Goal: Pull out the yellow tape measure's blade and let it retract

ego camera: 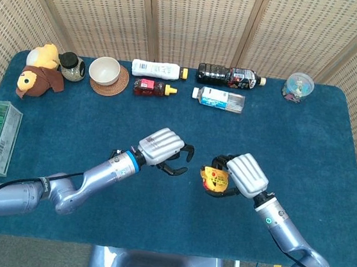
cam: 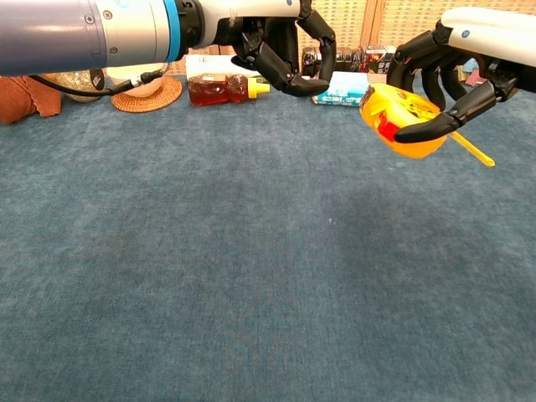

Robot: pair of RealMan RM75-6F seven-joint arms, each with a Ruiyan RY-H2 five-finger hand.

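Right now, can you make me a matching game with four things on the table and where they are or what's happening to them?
Things:
1. tape measure
2. white bowl
3. plush toy
4. left hand

Places or states:
A. on a woven coaster
B. holding nothing, fingers apart
C. gripped in the right hand, off the table
D. far left end of the back row

Pairs: 1-C, 2-A, 3-D, 4-B

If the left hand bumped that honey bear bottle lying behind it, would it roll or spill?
The honey bear bottle lies on its side with a lumpy body, so it would probably slide or rock rather than roll. Its yellow cap looks shut, so a spill seems unlikely. The left hand is well clear.
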